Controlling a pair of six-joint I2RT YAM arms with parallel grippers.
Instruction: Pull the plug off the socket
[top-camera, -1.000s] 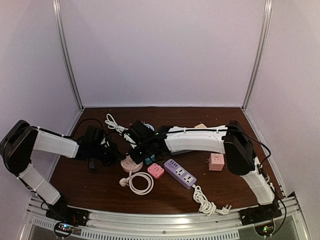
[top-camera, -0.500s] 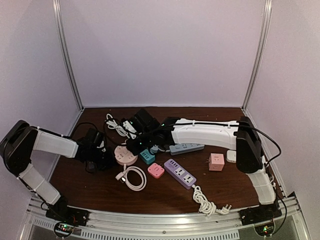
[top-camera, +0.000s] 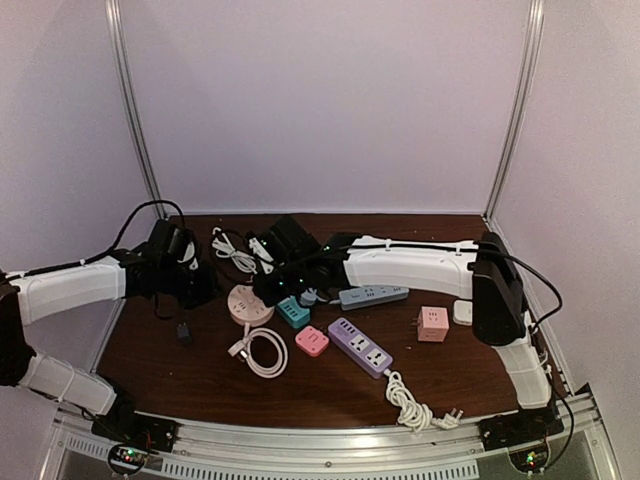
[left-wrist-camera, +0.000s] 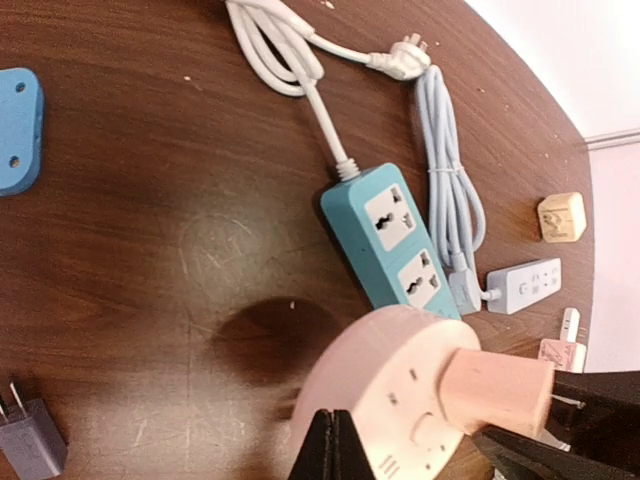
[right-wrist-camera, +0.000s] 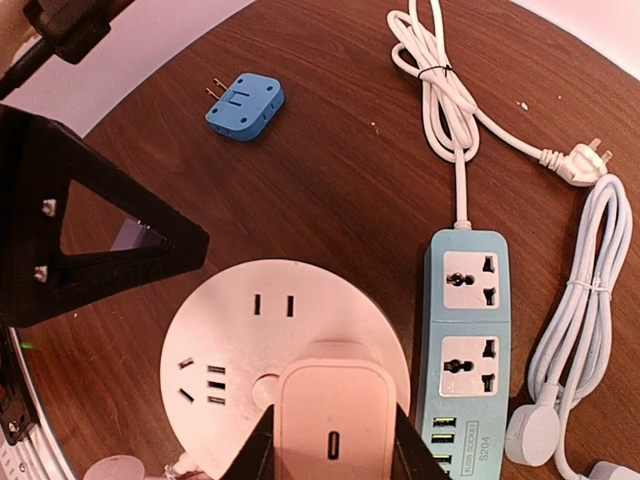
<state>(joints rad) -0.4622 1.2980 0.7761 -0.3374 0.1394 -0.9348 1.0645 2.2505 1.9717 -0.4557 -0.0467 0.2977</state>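
Boxy pink plug (right-wrist-camera: 335, 400) — seated in round, smooth socket (right-wrist-camera: 240, 340) — pinched by right gripper (right-wrist-camera: 333, 450); left gripper (left-wrist-camera: 335, 447) closed, empty.

tabletop (top-camera: 330, 385): dark brown wood
round pink socket (top-camera: 249, 305): left of centre, a pink plug (right-wrist-camera: 335, 415) in its top; cannot tell if it rests flat
teal strip (top-camera: 293, 313): just right of the socket
small pink adapter (top-camera: 312, 341): in front of the teal strip
purple strip (top-camera: 360, 347): diagonal, white cable (top-camera: 408, 400) bunched at its near end
cord coil (top-camera: 262, 353): looped in front of the socket
pale blue strip (top-camera: 373, 296): behind the purple one
pink cube (top-camera: 433, 324): right side, a white block (top-camera: 461, 312) just beside it
dark adapter (top-camera: 184, 331): alone at left
cable bundle (top-camera: 232, 250): back left
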